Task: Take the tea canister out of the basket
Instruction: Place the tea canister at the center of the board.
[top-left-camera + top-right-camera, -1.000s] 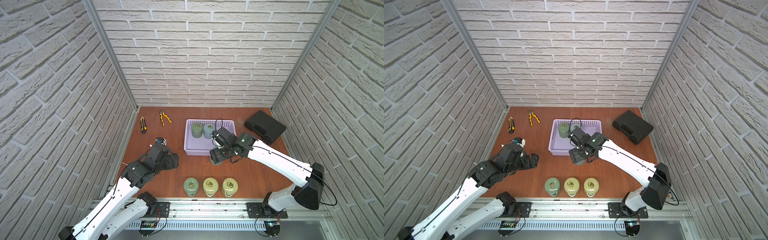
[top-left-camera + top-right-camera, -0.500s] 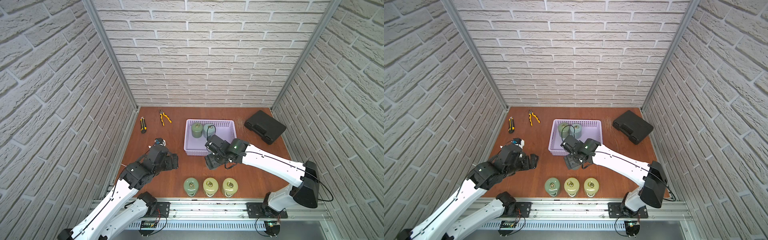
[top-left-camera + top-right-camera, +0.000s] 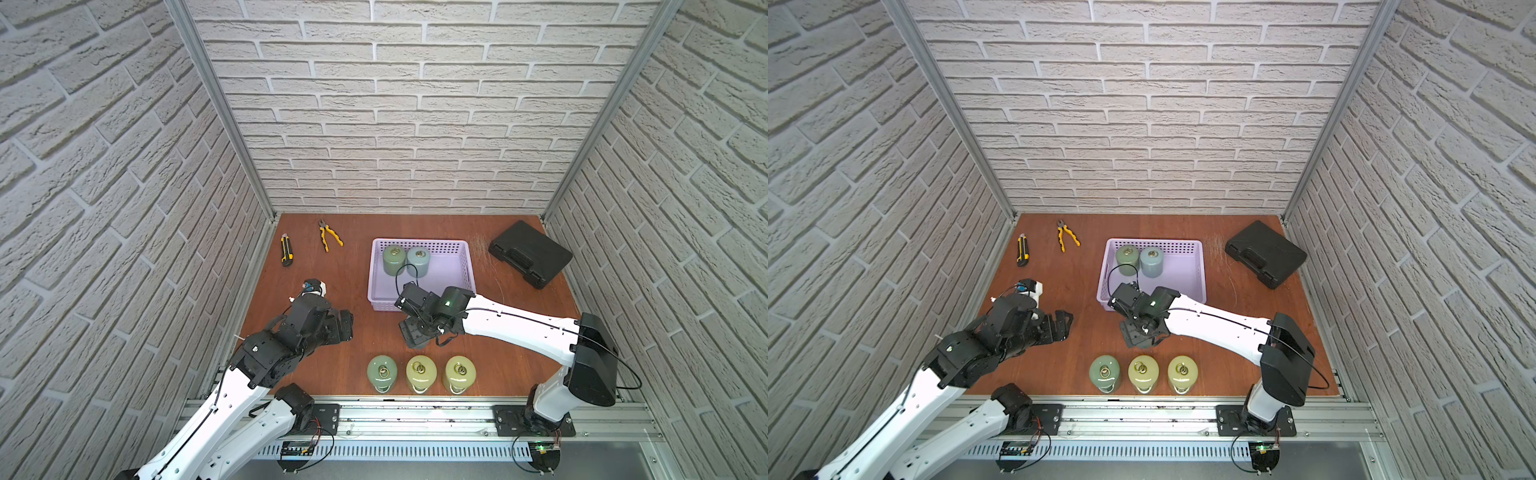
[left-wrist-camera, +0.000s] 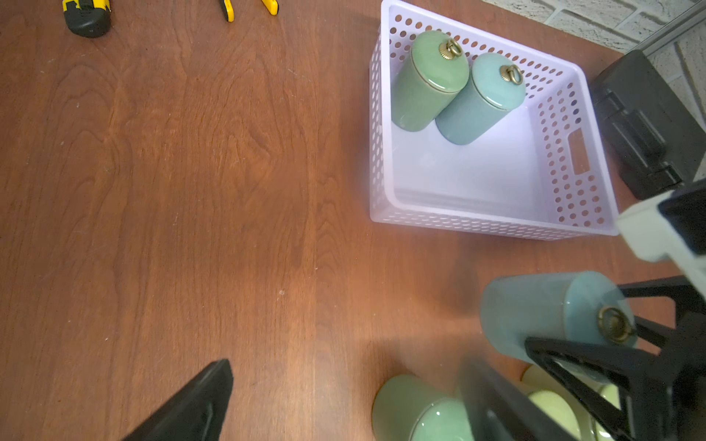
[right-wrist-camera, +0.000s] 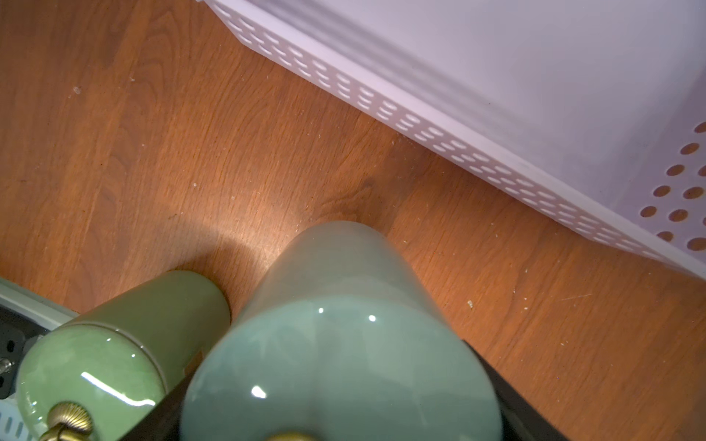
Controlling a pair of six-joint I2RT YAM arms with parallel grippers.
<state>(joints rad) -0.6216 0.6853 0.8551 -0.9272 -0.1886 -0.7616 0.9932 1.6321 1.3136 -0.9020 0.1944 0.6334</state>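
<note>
The pale blue-green tea canister [image 4: 542, 313] is sitting outside the basket [image 4: 489, 225], over bare table [image 3: 324, 365] between the basket's near wall and the row of three canisters [image 3: 421, 371] along the front edge. The right gripper [image 3: 417, 332] is clamping it from above, with one black finger [image 4: 573, 359] pressing on each side of the body just under the lid [image 4: 584, 301]. The views are not showing whether its base is touching the wood.

Its surface is throwing sharp highlights, so it is probably glazed ceramic: rigid, fairly weighty, slick under the pads and likely to chip if it knocks a neighbour. The lid is probably only resting in place, and the brass ring [image 4: 613, 324] on top is looking too small and loose to lift by. The straight side wall below the lid seam is the safer place to grip.

In the basket's far corner, a green canister [image 3: 393, 259] and a blue canister [image 3: 418, 262] are standing side by side, touching or nearly so. The left gripper [image 3: 344, 326] is hovering well apart with its jaws spread wide and holding nothing.
</note>
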